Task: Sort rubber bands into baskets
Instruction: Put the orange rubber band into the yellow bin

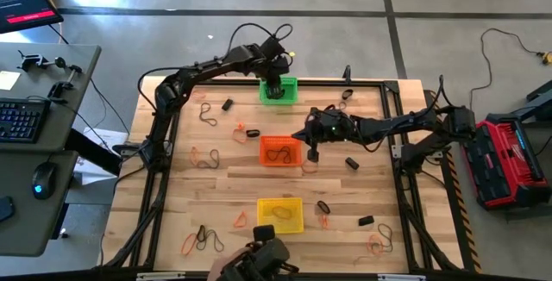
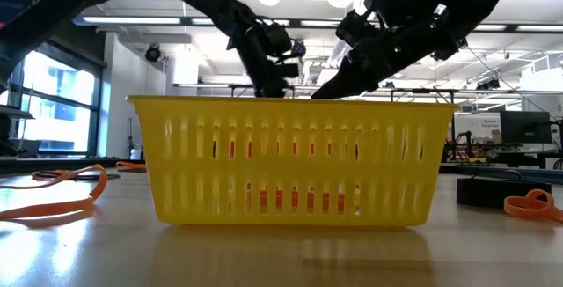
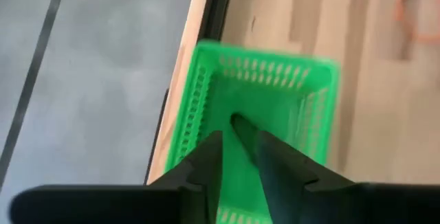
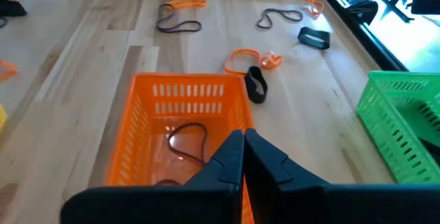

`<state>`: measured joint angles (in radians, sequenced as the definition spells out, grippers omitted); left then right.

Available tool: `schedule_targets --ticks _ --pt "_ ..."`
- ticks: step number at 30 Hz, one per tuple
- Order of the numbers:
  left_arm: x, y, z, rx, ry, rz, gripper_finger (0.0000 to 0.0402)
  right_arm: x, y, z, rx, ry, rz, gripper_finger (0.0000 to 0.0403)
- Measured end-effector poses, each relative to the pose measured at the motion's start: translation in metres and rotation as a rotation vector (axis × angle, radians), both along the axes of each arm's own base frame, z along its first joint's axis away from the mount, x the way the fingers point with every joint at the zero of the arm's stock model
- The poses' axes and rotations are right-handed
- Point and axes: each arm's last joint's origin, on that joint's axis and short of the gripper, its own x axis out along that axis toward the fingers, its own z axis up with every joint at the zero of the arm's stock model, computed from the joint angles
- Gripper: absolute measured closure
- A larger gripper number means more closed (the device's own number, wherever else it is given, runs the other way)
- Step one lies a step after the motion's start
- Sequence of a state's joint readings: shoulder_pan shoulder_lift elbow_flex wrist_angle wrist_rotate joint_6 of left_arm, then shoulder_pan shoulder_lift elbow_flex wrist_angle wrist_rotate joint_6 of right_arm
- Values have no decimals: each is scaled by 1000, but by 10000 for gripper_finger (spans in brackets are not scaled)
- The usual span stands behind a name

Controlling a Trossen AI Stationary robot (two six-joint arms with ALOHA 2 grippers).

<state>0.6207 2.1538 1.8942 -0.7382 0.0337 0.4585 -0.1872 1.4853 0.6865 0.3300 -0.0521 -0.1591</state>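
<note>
From above we see the left gripper (image 1: 275, 87) over the green basket (image 1: 288, 96) at upper centre, the right gripper (image 1: 312, 153) beside the orange basket (image 1: 280, 151). The left wrist view shows its jaws narrowly parted, empty; the right wrist view shows its jaws closed, above thin dark bands (image 4: 187, 141).

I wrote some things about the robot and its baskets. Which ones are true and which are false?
1. The left gripper is over the green basket. True.
2. The orange basket has nothing in it. False: a thin dark rubber band lies inside.
3. The right gripper is beside the orange basket. True.
4. The yellow basket is between the green and orange ones. False: the orange basket is in the middle.
5. The right gripper is wide open. False: its fingers are shut together.
</note>
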Motion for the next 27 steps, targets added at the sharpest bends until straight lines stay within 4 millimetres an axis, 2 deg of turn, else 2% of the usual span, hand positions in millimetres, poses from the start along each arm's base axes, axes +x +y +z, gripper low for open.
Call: schedule_targets --ticks 8,16,22,27 --pt "10 -2 10 -12 -144 49 396 1 -4 5 -2 -50 15 403" --pt "20 -14 5 31 -296 23 401 1 -4 4 1 -55 17 403" --pt "5 -30 0 34 -408 -6 401 -5 -2 -3 14 -122 35 403" --pt "-23 -48 1 61 -513 2 401 -8 -2 -7 21 -133 31 403"
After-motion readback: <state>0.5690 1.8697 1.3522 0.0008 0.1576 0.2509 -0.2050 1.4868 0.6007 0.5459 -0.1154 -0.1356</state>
